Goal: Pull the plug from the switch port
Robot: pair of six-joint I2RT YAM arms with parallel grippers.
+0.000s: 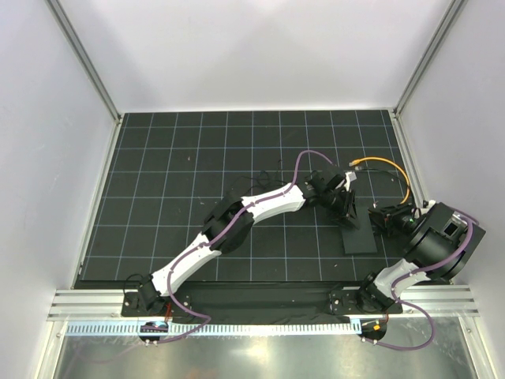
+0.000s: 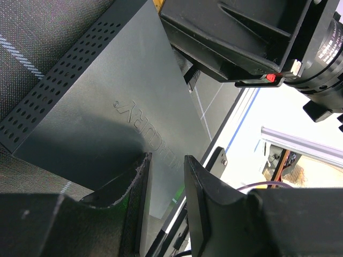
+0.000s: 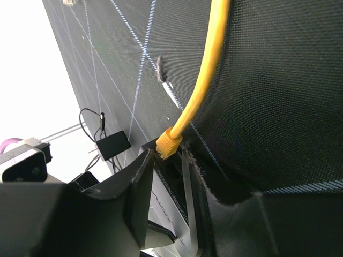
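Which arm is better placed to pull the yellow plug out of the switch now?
Right. The right end effector is at the yellow plug, fingertips flanking it, where it enters the switch. The left end effector sits over the switch's top face, away from the plug.

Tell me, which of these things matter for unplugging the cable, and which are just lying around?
Part of the job:
black switch box
yellow plug at its edge
yellow cable
left fingers
right fingers

Just lying about:
small black adapter block
its thin black wire
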